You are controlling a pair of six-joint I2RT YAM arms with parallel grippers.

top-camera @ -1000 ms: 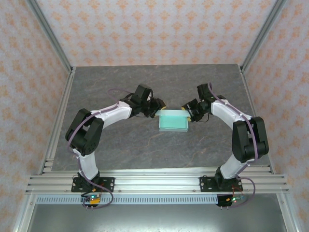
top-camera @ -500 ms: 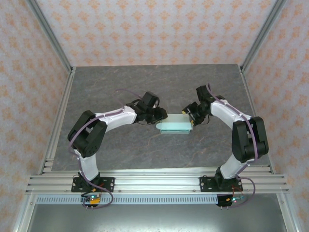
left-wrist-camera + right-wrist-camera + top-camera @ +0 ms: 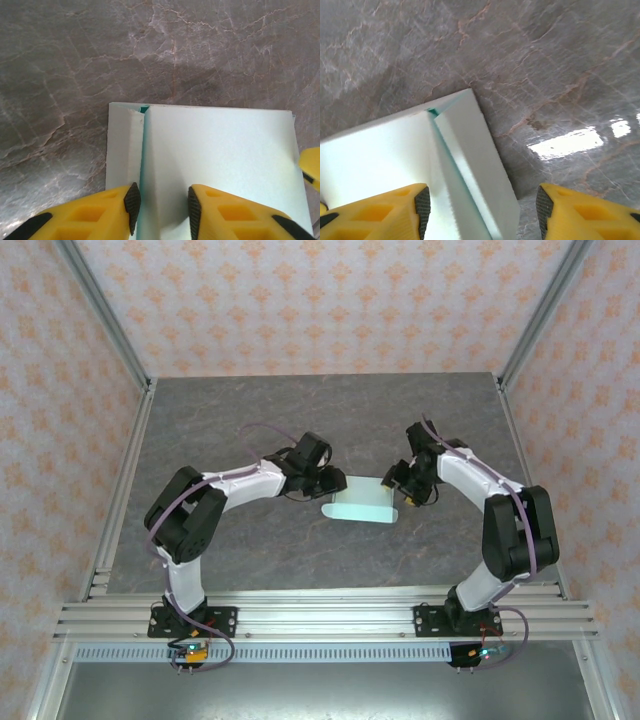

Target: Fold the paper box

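From overhead, both short ends of the paper box (image 3: 358, 504) sit under the left gripper (image 3: 328, 483) and the right gripper (image 3: 398, 486), so I can't see how they meet the card. On the left wrist camera the box's near edge runs off the bottom between the fingers (image 3: 132, 205), and I can't tell whether they pinch it. The right wrist camera crops the box at its left and bottom edges.

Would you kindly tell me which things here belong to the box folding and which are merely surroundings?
Part of the job: paper box; left claw; right claw.
Just surroundings: grey table; metal frame rail; patterned walls.
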